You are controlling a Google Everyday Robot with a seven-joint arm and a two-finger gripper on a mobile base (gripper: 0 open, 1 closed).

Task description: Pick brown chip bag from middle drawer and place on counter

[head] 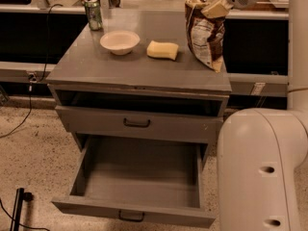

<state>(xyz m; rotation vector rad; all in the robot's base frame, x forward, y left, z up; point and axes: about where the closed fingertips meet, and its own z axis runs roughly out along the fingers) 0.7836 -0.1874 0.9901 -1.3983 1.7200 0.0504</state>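
The brown chip bag (205, 37) hangs upright at the counter's right edge, its bottom at or just above the counter (120, 69). My gripper (211, 7) is opening at the bag's crumpled top, coming in from the upper right. The middle drawer (139, 179) is pulled wide open and holds nothing I can see.
A white bowl (120, 42) and a yellow sponge (162, 50) sit mid-counter, left of the bag. A green can (93, 14) stands at the back left corner. The drawer above (137, 123) is shut. My white arm base (260, 167) fills the lower right.
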